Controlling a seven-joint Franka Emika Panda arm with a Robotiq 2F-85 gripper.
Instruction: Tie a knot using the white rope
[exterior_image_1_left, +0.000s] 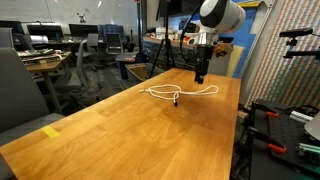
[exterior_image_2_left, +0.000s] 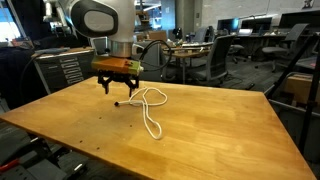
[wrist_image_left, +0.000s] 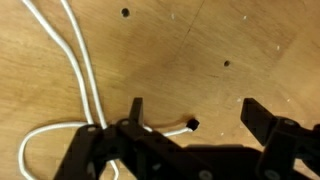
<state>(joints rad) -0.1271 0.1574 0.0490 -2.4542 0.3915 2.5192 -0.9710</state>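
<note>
My claw (wrist_image_left: 190, 108) is wide open, holding nothing, just above the wood table (wrist_image_left: 200, 40). The white rope (wrist_image_left: 82, 75) lies on the table in a loop. In wrist view its black tip (wrist_image_left: 193, 124) shows btw my 2 fingers.

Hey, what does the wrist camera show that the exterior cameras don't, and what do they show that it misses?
Only the wrist view: small dark holes in the wood, and the white rope ending in its black tip on the table between the open hand's fingers. Only an exterior view: the rope's whole looped layout, the robot arm, a yellow tag near the table edge, and office chairs behind. Both: rope, hand, and wooden table.
</note>
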